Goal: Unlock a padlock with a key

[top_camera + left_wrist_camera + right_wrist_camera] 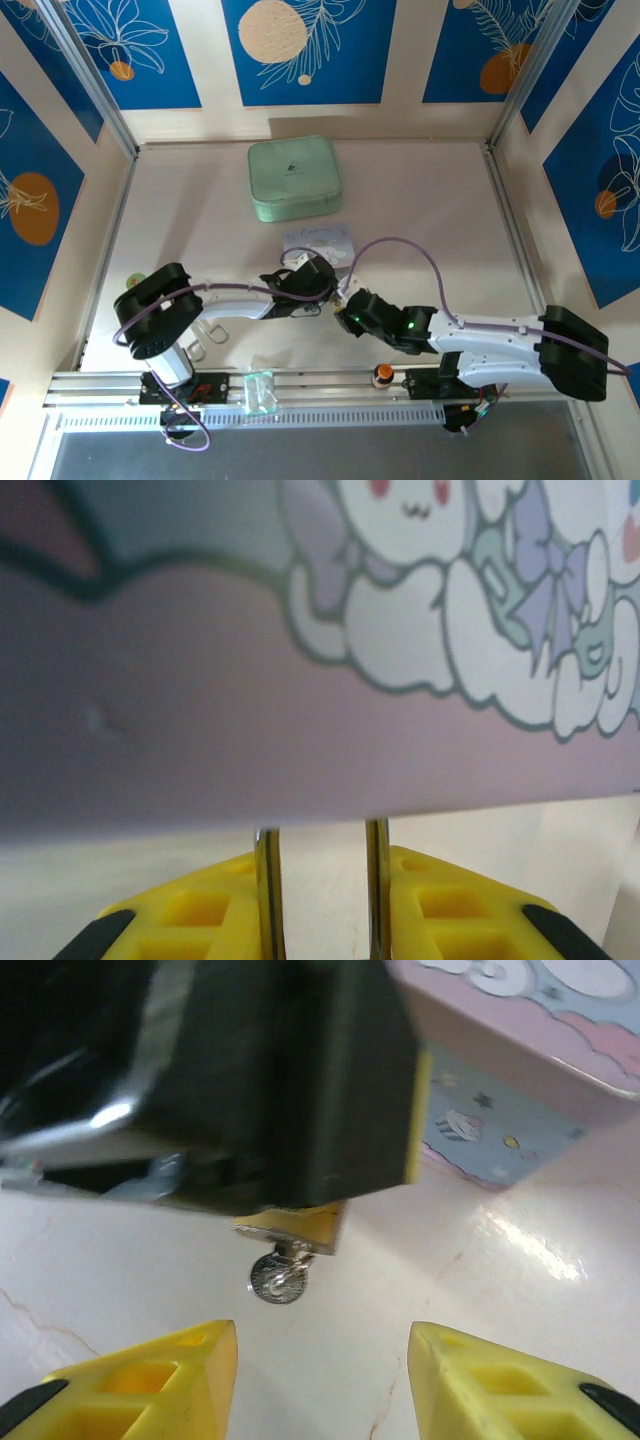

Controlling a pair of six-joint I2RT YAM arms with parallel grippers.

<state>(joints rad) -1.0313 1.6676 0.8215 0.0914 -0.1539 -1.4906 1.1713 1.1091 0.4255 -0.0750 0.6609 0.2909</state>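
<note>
The brass padlock (pixel 296 1228) sticks out under the black body of my left gripper (pixel 318 290), above the pale table. The silver key (pixel 277 1278) is in its bottom, and its round head hangs free. In the left wrist view, the padlock's two silver shackle legs (pixel 377 880) stand between the yellow fingers of my left gripper (pixel 322 885), which press on their outer sides. My right gripper (pixel 322 1360) is open just short of the key head, one yellow finger (pixel 160 1370) on either side, touching nothing. In the top view my right gripper (pixel 346 302) meets the left one mid-table.
A pastel cartoon-printed box (pixel 318 240) lies just behind the grippers and looms blurred over the left fingers (pixel 320 660). A pale tin (pixel 295 178) sits at the back. An orange-topped knob (pixel 382 375) and a wire clip (pixel 200 340) are near the front rail.
</note>
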